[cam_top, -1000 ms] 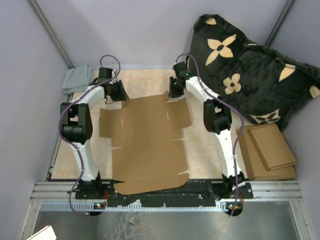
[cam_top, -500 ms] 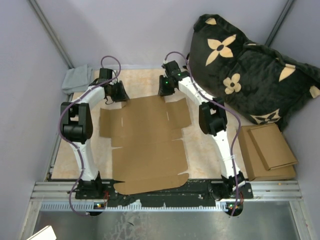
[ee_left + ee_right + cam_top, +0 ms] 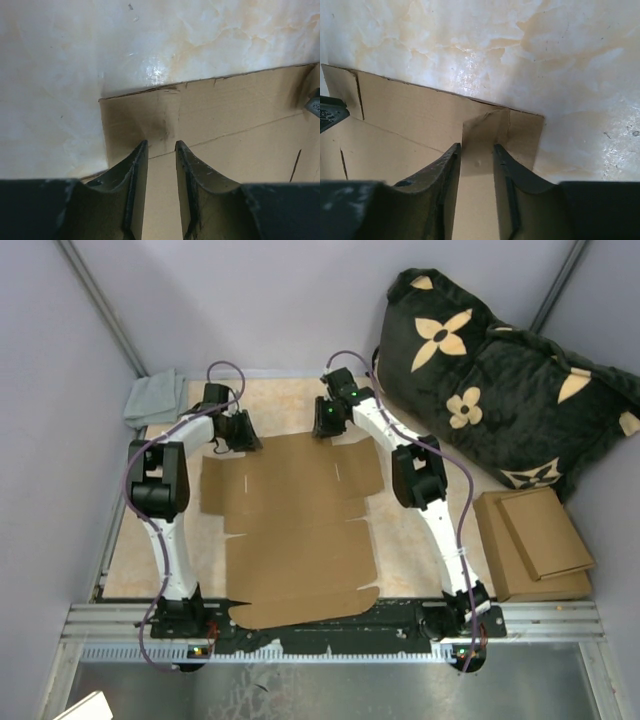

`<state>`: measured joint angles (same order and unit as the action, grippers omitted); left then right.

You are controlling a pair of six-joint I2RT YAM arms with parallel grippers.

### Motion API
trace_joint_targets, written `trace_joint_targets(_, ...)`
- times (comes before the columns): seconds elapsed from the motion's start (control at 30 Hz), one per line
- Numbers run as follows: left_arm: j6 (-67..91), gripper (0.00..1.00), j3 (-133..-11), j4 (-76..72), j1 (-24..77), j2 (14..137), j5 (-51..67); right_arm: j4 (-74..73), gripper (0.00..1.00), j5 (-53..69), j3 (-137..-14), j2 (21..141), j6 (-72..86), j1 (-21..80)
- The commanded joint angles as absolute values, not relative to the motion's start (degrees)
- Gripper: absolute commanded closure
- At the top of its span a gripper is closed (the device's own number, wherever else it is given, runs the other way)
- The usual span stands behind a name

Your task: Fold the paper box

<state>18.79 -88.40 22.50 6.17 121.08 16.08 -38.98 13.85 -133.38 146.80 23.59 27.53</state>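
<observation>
Paper box [image 3: 300, 530]: flat and unfolded on the tabletop [image 3: 285, 405].
Left pincer [image 3: 161, 145]: at the box's far left corner, fingers a little apart, nothing clamped.
Right pincer [image 3: 477, 147]: at the box's far edge, toward its right corner, fingers a little apart over a slightly raised flap.
Risk: a pinch off the crease could crumple the thin flap. Lifting unevenly at the box's two corners could skew the sheet or tear a slit.
</observation>
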Motion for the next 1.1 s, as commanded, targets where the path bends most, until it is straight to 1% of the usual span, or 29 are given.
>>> trace_joint_targets(0.0,20.0,0.64,-90.7,23.6,6.6,123.4,17.7,-41.2,0.62,11.8,-136.0,148.6,22.3,27.5)
trace_joint_targets(0.03,20.2,0.64,-91.3,23.6,6.7,123.5,17.9,-41.2,0.54,11.5,-136.5,148.1,22.2,27.4)
trace_joint_targets(0.07,20.3,0.64,-92.2,23.9,6.7,123.6,18.1,-41.1,0.43,11.6,-137.2,147.5,22.2,27.2)
trace_joint_targets(0.1,20.3,0.64,-93.2,24.5,6.7,123.6,18.3,-41.0,0.39,11.6,-137.7,146.9,22.2,27.0)
trace_joint_targets(0.13,20.4,0.63,-94.2,25.1,6.7,123.5,18.4,-41.0,0.37,11.7,-138.2,146.1,22.3,26.8)
trace_joint_targets(0.2,20.1,0.63,-95.6,25.9,6.7,122.9,18.1,-40.5,0.35,11.8,-138.6,143.9,22.6,26.3)
trace_joint_targets(0.37,18.8,0.60,-96.9,27.3,6.6,118.5,15.3,-40.6,0.35,11.2,-138.7,136.4,22.9,23.9)
trace_joint_targets(0.47,18.3,0.57,-96.2,28.7,5.9,114.2,13.6,-43.9,0.35,9.8,-138.5,132.2,22.6,22.3)
trace_joint_targets(0.53,18.3,0.54,-93.8,29.3,5.4,110.4,12.9,-47.1,0.35,8.7,-136.1,128.9,21.2,21.9)
trace_joint_targets(0.6,18.7,0.52,-88.4,29.1,4.7,105.6,13.0,-48.7,0.36,8.6,-129.5,124.5,20.1,21.9)
trace_joint_targets(0.67,18.8,0.50,-81.9,28.0,4.4,100.2,13.1,-46.6,0.37,9.7,-118.3,118.5,20.0,21.9)
trace_joint_targets(0.73,18.7,0.46,-75.2,27.1,4.3,94.9,13.3,-42.6,0.37,9.5,-105.7,111.2,20.9,22.1)
trace_joint_targets(0.8,18.9,0.44,-69.3,27.1,4.4,90.1,14.4,-39.2,0.37,9.4,-92.0,104.3,22.5,22.4)
trace_joint_targets(0.87,19.5,0.44,-64.3,27.9,4.3,86.0,15.4,-37.1,0.37,10.3,-83.5,99.0,24.2,23.0)
trace_joint_targets(0.97,20.1,0.43,-57.6,29.3,4.2,81.4,15.6,-35.4,0.36,10.4,-75.0,93.4,26.0,25.8)
trace_joint_targets(1.07,20.2,0.43,-53.3,30.7,4.1,77.7,14.7,-34.9,0.36,9.7,-70.5,91.3,27.9,28.8)
